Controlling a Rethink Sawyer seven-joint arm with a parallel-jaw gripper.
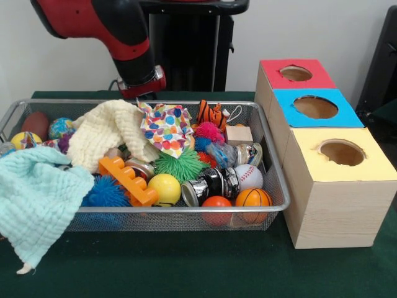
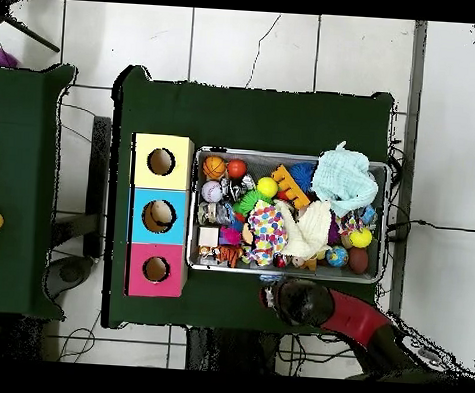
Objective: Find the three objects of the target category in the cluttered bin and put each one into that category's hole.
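Observation:
The silver wire-mesh bin (image 1: 280,180) is full of clutter. It holds a baseball (image 1: 249,176), a basketball (image 1: 253,198), an orange ball (image 1: 216,203), a yellow ball (image 1: 164,188), a green spiky ball (image 1: 178,165), shiny cans (image 1: 211,184), a wooden cube (image 1: 239,134) and a tiger toy (image 1: 212,113). My gripper (image 1: 144,89) hangs at the arm's end just behind the bin's far rim, left of the middle, and its tips are hidden. In the overhead view the arm's end (image 2: 295,298) sits just outside the bin (image 2: 383,243) on the robot's side.
Three boxes with round holes stand right of the bin: red (image 1: 296,74), blue (image 1: 316,107) and yellow (image 1: 342,153). A mint cloth (image 1: 37,198) drapes over the bin's left front rim. A cream cloth (image 1: 105,133), a polka-dot cloth (image 1: 166,127) and an orange toy block (image 1: 127,179) lie on the clutter.

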